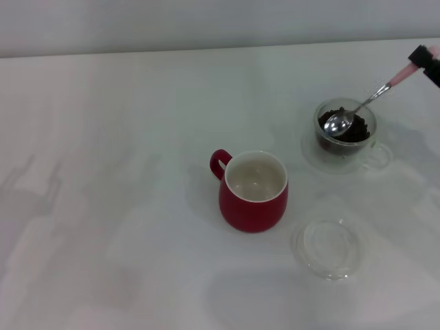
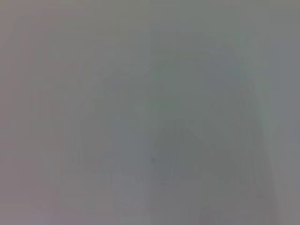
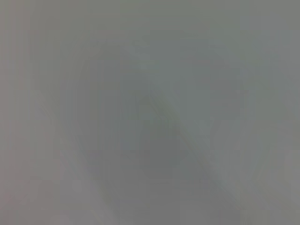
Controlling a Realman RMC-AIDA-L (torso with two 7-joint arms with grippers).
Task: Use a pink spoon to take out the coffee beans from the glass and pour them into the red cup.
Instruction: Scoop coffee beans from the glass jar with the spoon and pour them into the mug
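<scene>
Head view shows the right end effector (image 1: 427,63) clamped on the pink spoon (image 1: 364,103), its bowl over the coffee beans (image 1: 354,130) in the glass (image 1: 346,135) on the worktop (image 1: 124,206): scooping underway, next lift level toward the red cup (image 1: 253,191).

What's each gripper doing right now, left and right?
Left gripper: not in view.
Right gripper: at the head view's right edge, shut on the pink spoon, whose bowl sits over the coffee beans in the glass.
</scene>
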